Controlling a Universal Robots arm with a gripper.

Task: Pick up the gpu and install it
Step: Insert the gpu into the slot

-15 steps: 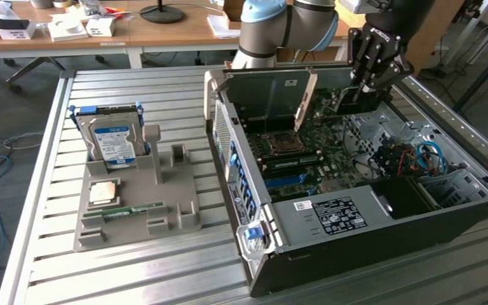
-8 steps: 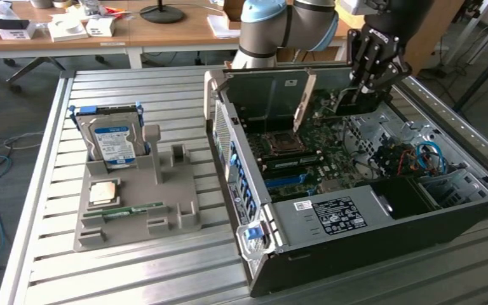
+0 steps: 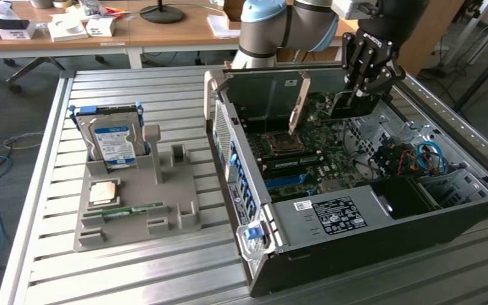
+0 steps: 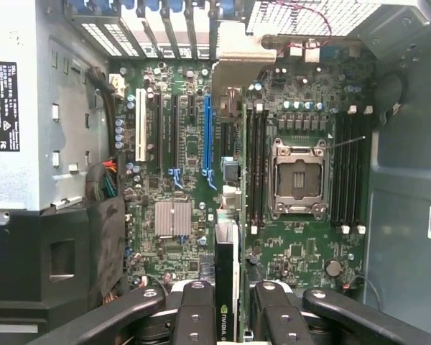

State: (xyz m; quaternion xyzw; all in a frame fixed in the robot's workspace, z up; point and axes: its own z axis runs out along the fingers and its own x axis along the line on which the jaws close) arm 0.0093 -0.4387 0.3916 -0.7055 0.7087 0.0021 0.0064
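Install step; card looks not yet seated. Black two-finger claw (image 4: 233, 316), part-closed, clamps the gpu (image 4: 227, 277), a thin dark card edge-on between its fingers, hanging below it over the green motherboard (image 4: 302, 251). Long blue plastic slot (image 4: 207, 136) lies just beside the card's line. Likely needs aligning, then a straight press.

Even, bright indoor light, soft sheen on the metal table (image 3: 142, 273), deeper shade inside the computer case (image 3: 337, 254).
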